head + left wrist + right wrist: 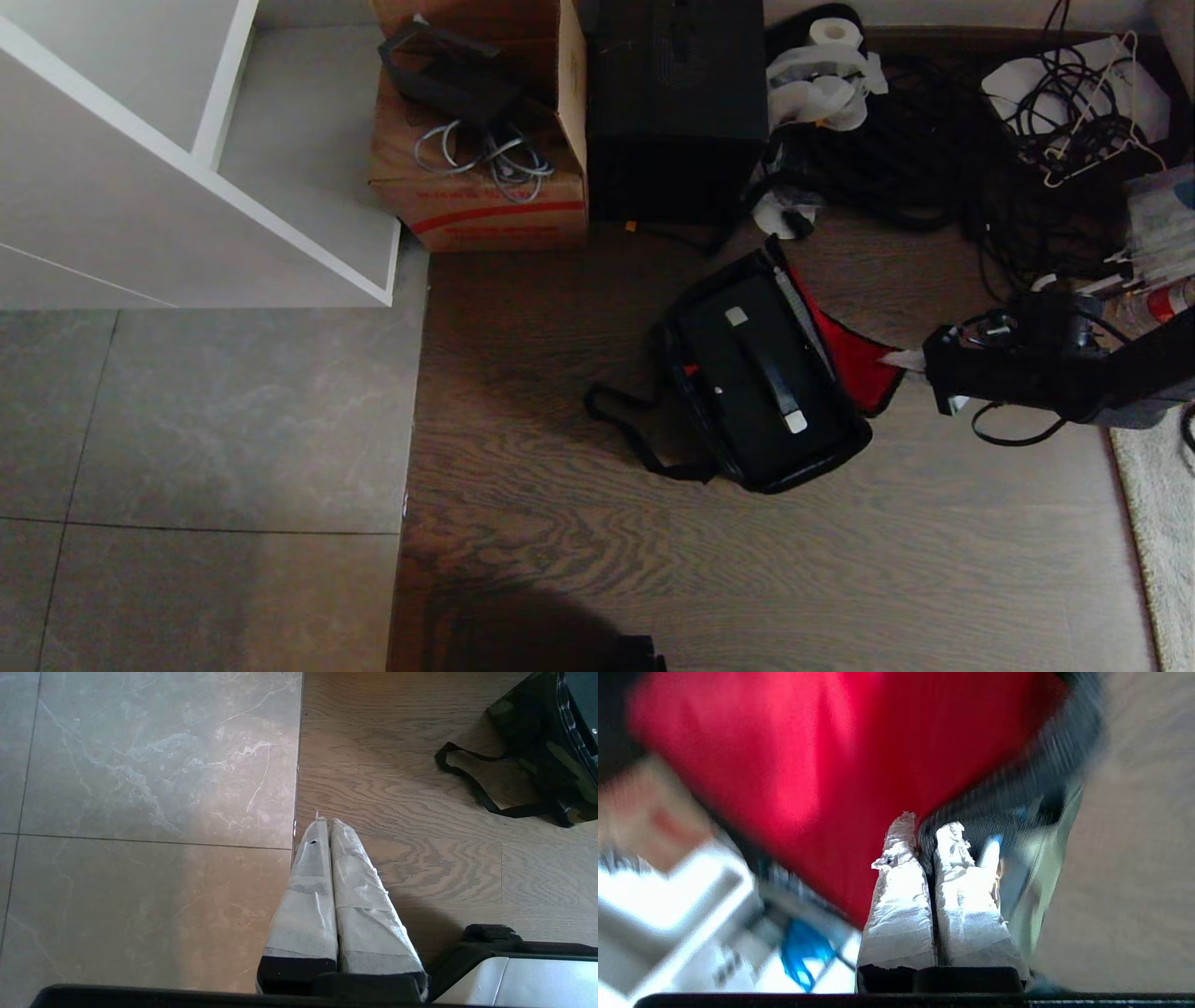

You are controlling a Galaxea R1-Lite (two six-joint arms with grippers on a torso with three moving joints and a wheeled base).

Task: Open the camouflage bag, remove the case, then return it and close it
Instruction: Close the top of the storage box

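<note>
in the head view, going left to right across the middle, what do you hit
grey stone tile → black shoulder strap → case in the camouflage bag → red lid lining → right gripper → pale rug

Cluttered storage corner of a lab or workroom, indoor. Grey stone tile floor (pixel 205 420) is met by wood-look flooring (pixel 747 579). White shelving (pixel 187 168), a cardboard box (pixel 476 196) with cables, a black box (pixel 677 112) and tangled cords (pixel 943 168) are seen along the wall.

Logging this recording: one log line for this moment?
bag: open | case: inside | right gripper: shut on lid edge | left gripper: shut, parked
</note>
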